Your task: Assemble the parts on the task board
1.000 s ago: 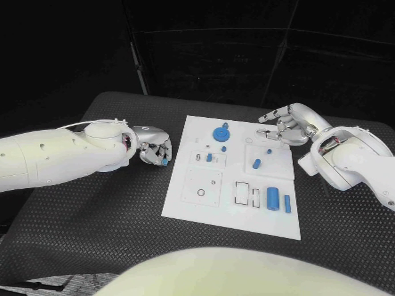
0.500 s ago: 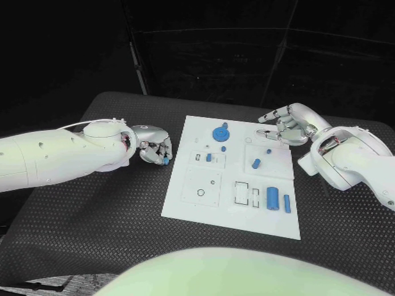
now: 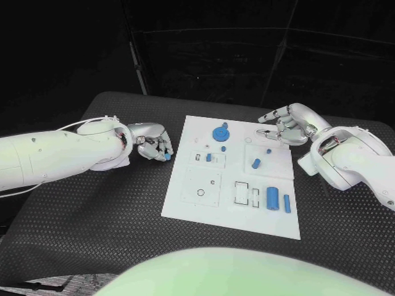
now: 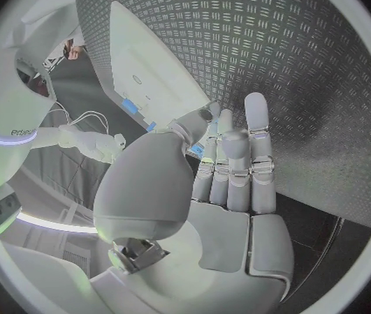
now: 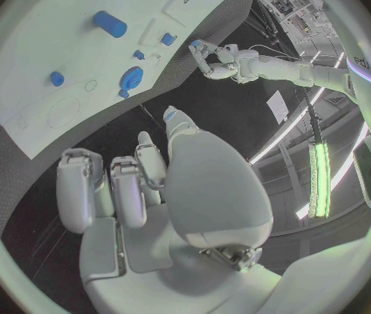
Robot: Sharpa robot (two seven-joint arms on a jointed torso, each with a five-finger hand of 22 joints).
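The white task board (image 3: 217,200) lies in the middle of the table. On it are a round blue disc (image 3: 221,134), a blue cylinder (image 3: 272,197), a blue bar (image 3: 287,203) and several small blue parts. My left hand (image 3: 151,145) hovers just off the board's left edge and pinches a small blue part (image 3: 166,156) between thumb and fingers; the left wrist view shows that part (image 4: 198,148) at the fingertips. My right hand (image 3: 286,126) hangs over the board's far right corner, fingers loosely bent and apart, holding nothing that I can see. In the right wrist view the disc (image 5: 131,78) lies beyond the right hand (image 5: 142,195).
The black ribbed mat (image 3: 100,216) runs round the board on all sides. Empty outlined slots (image 3: 202,192) mark the board's near left part. The left hand (image 5: 209,57) appears across the board in the right wrist view.
My left hand has drifted a little towards the far side of the table, still with the small blue part in it. The right hand has stayed put.
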